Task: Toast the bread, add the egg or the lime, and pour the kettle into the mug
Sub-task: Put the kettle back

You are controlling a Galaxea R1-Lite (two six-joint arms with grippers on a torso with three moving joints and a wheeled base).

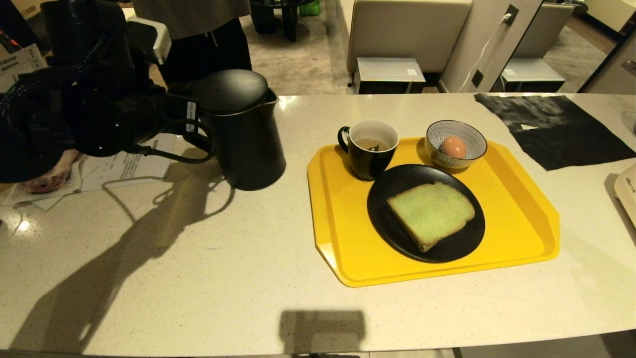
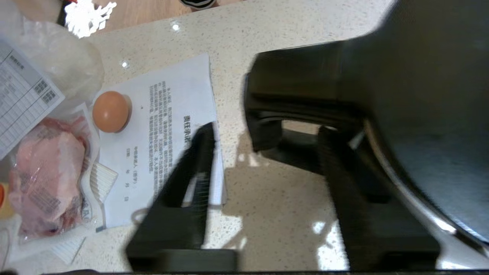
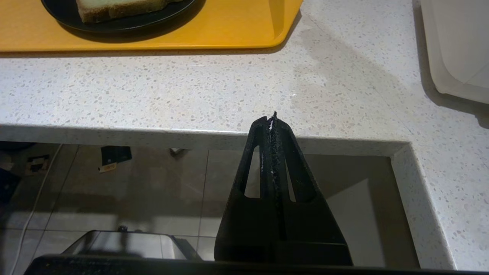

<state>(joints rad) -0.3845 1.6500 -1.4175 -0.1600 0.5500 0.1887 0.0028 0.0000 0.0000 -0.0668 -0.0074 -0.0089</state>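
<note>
The black kettle (image 1: 243, 129) stands upright on the counter, left of the yellow tray (image 1: 526, 219). My left gripper (image 2: 267, 130) is at its loop handle (image 2: 263, 114) with the jaws open; one finger (image 2: 198, 160) is outside the handle, the other (image 2: 336, 168) between handle and body. On the tray, the black mug (image 1: 368, 149) holds some liquid. The egg (image 1: 453, 147) lies in a striped bowl (image 1: 472, 136), and the green bread (image 1: 430, 214) lies on a black plate (image 1: 387, 199). My right gripper (image 3: 272, 118) is shut and empty, above counter height, just past the counter's front edge.
A printed sheet (image 2: 172, 114), a darker egg (image 2: 110, 111) and a wrapped meat pack (image 2: 46, 179) lie left of the kettle. A person (image 1: 198, 30) stands behind the counter. A black cloth (image 1: 551, 129) lies at the back right, a white appliance (image 3: 454, 42) at the right edge.
</note>
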